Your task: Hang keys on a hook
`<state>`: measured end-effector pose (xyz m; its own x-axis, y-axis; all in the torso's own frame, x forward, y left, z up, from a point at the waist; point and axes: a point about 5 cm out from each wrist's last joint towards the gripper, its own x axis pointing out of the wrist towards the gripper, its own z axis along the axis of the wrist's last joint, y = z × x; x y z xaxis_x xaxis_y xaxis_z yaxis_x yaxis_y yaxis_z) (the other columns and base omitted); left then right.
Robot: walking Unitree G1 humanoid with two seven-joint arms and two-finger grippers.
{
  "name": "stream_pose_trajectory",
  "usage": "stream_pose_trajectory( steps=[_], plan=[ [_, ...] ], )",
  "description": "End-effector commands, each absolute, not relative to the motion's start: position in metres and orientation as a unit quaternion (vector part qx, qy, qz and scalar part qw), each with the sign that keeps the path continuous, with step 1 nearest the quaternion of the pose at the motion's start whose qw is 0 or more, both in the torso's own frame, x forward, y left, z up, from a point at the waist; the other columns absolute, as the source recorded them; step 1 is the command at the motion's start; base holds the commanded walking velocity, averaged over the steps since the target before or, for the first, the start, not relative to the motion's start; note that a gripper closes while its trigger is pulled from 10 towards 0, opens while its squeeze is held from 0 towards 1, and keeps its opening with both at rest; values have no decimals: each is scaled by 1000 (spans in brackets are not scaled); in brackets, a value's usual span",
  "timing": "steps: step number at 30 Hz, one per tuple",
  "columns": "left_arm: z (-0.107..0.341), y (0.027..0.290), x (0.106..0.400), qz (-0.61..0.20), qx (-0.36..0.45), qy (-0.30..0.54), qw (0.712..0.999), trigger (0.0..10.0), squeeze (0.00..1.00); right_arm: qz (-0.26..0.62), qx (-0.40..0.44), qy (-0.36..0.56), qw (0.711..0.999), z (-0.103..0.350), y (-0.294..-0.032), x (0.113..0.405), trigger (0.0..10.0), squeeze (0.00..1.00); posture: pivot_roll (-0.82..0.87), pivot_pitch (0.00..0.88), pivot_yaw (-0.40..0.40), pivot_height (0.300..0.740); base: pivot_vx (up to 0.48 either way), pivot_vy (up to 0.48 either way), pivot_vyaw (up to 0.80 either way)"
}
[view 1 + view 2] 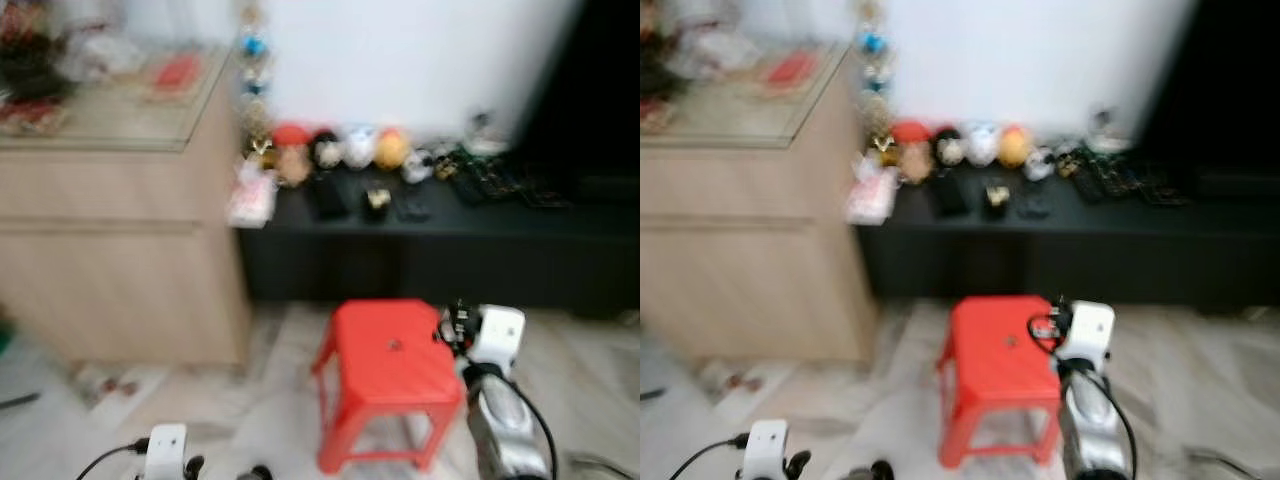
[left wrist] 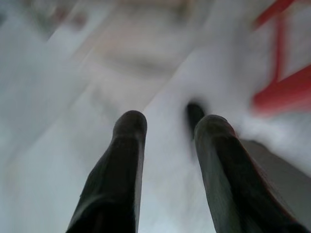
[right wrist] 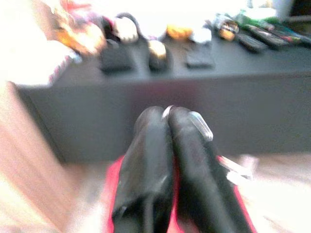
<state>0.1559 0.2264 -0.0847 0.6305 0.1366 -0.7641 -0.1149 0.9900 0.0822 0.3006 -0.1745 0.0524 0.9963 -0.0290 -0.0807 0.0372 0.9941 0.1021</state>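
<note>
All views are blurred. My right gripper is shut on a thin silver key ring, and pale keys dangle below its fingers. That arm reaches forward at the right edge of a red plastic stool and points toward a low black cabinet. My left gripper hangs low over the pale floor with its fingers apart and nothing between them. Its fingertips show at the bottom edge of the left eye view.
A light wooden cabinet with a glass top stands to the left. The black cabinet top carries several small round figurines, dark remotes and clutter. A trophy stands at the wooden cabinet's corner. Pale floor surrounds the stool.
</note>
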Motion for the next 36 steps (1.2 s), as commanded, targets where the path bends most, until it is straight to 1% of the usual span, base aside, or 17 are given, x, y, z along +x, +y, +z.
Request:
stream_pose_trajectory(
  steps=[1,36],
  plan=[
    [-92,230,137,75,14,460,885,10000,0,-21,57,65,996,39,-173,290,10000,0,-91,32,-14,740,-349,0,0],
    [-94,225,136,69,1,463,884,10000,0,-28,53,76,995,34,-173,291,10000,0,-88,39,-16,740,-336,0,0]
  ],
)
